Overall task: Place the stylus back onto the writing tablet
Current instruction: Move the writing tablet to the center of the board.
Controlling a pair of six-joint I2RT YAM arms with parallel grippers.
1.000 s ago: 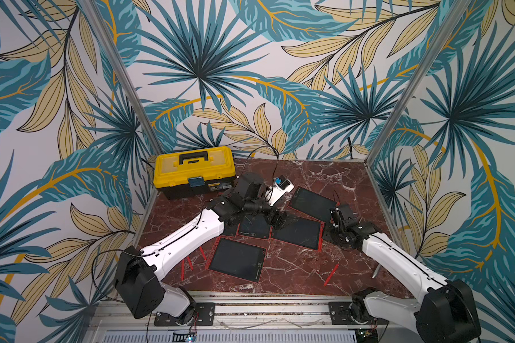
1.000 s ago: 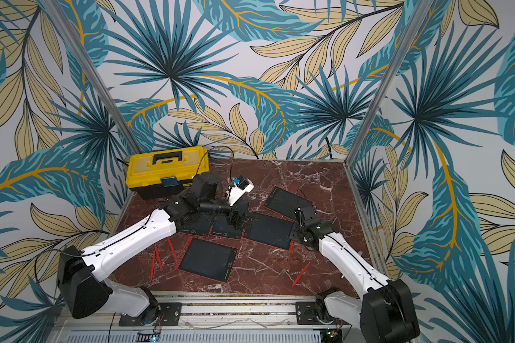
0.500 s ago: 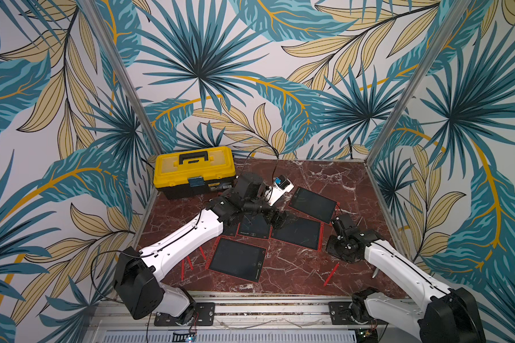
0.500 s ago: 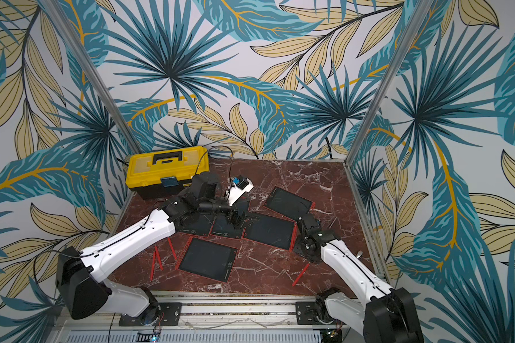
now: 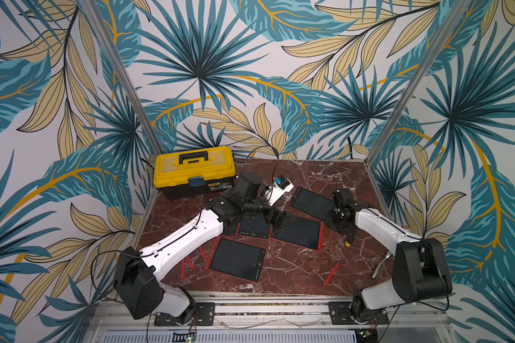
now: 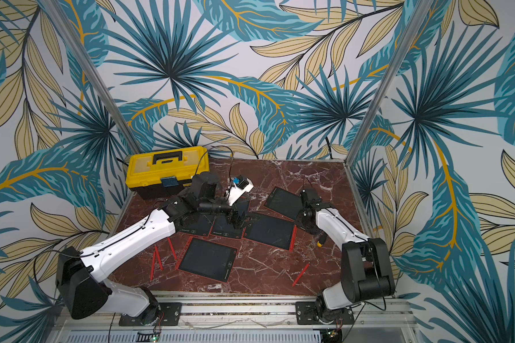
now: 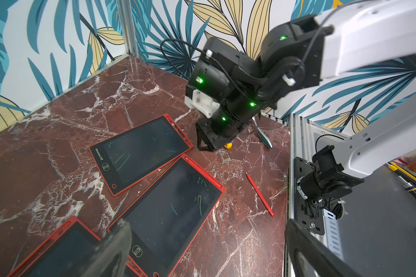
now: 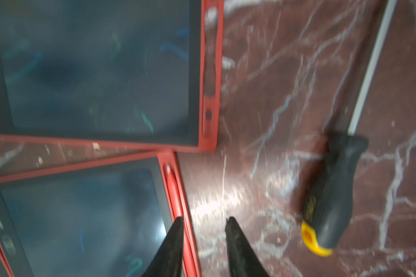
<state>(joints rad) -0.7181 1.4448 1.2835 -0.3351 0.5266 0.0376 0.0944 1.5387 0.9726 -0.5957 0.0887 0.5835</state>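
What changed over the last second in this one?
The right gripper swung toward the front of the table, then back over the slot edge of the tablet, uncovering the screwdriver. Its jaws stayed slightly apart, holding nothing. The left gripper, other tablets and loose stylus are unchanged.

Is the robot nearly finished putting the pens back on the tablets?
Done: one red stylus sits in the side slot of a tablet. In hand: nothing, the right gripper hangs open beside it. Left: loose styluses lie on the table.

Right wrist view blurred, screwdriver (image 8: 332, 191) shaft cut off at edge, left tool (image 7: 207, 225) cropped by frame
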